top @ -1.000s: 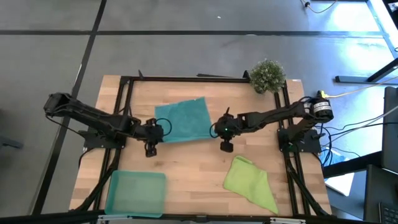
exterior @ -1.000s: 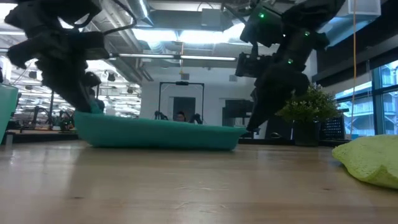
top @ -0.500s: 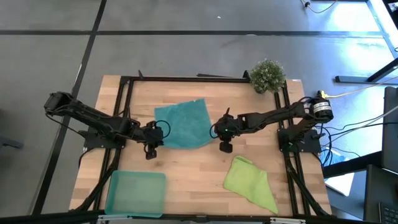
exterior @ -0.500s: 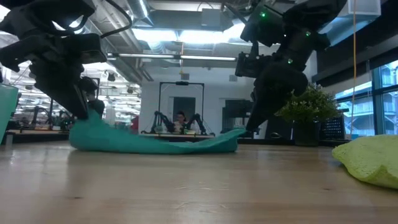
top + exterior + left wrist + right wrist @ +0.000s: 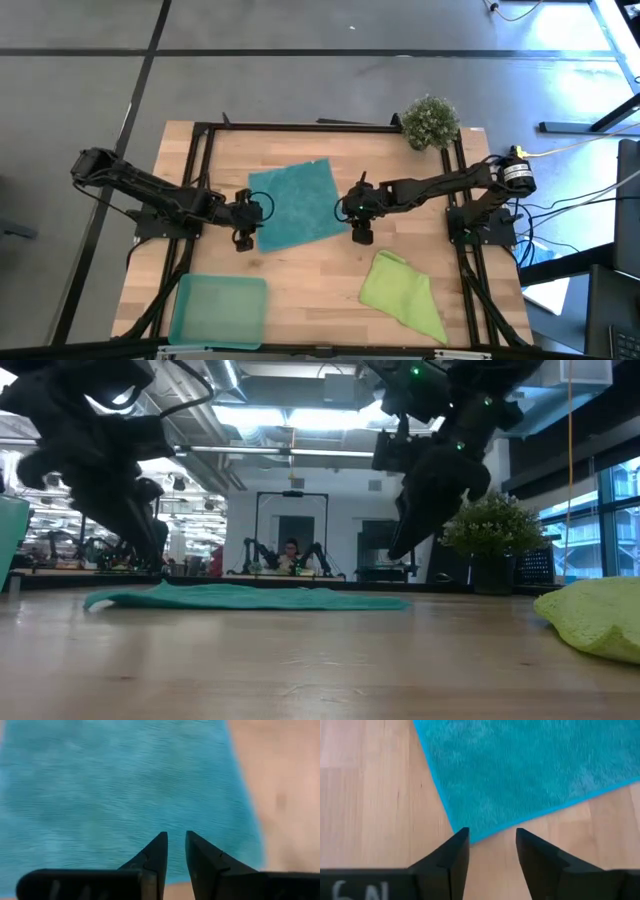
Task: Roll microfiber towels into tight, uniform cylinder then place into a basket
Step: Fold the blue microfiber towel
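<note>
The teal towel [image 5: 295,205] lies spread flat on the wooden table, one layer, in the middle. My left gripper [image 5: 247,210] hovers over its left edge, slightly open, with nothing between its fingers [image 5: 174,840]. My right gripper [image 5: 347,208] stands open just above the towel's right near corner [image 5: 462,835], which lies on the wood between the fingers without touching them. The lime towel [image 5: 405,292] lies crumpled at the near right. The basket [image 5: 218,310] sits at the near left.
A potted plant [image 5: 430,122] stands at the far right corner. A black frame [image 5: 300,127] runs around the table's edges. Bare wood shows between the teal towel and the basket and lime towel.
Both grippers have let go of the teal towel. Its near part, held up off the table a second ago, has dropped and spread out flat toward the near edge. My right gripper has risen a little above the towel's corner.
</note>
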Robot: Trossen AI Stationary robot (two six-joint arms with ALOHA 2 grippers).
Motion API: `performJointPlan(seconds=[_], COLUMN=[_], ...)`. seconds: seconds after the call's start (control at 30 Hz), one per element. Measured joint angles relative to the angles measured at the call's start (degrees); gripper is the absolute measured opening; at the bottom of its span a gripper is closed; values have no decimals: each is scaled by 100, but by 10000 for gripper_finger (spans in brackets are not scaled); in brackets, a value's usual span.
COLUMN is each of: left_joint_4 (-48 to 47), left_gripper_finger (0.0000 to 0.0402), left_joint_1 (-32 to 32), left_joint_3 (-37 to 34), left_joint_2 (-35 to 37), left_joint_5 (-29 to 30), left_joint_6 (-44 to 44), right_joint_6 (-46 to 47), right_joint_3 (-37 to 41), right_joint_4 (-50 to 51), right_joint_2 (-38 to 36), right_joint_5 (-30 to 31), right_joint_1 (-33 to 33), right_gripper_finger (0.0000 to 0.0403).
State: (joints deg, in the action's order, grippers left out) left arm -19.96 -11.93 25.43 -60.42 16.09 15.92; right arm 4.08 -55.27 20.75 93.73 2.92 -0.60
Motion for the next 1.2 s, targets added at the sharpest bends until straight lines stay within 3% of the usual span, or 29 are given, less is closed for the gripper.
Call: performJointPlan(seconds=[0.1,0.2,0.43,0.6,0.93,1.2], left_joint_4=[-50,-107,-120,-25,280,316], left_gripper_finger=[62,62,62,62,62,62], left_joint_1=[122,328,861,991,965,612], left_joint_3=[0,0,-23,-170,-153,-160], left_joint_2=[0,0,-177,-607,-1474,-1452], left_joint_5=[438,942,1068,878,359,-115], left_joint_6=[-2,35,459,465,573,978], right_joint_6=[-4,-116,-169,-157,-177,-392], right_joint_3=[-276,-256,-28,-26,-41,-53], right_joint_4=[185,-322,-1388,-1409,-1404,-1181], right_joint_2=[-21,35,787,1263,1358,1353], right_joint_5=[-2,-46,-935,-949,-851,-812], right_joint_1=[0,0,41,106,401,752], right_gripper_finger=[160,158,160,161,161,161])
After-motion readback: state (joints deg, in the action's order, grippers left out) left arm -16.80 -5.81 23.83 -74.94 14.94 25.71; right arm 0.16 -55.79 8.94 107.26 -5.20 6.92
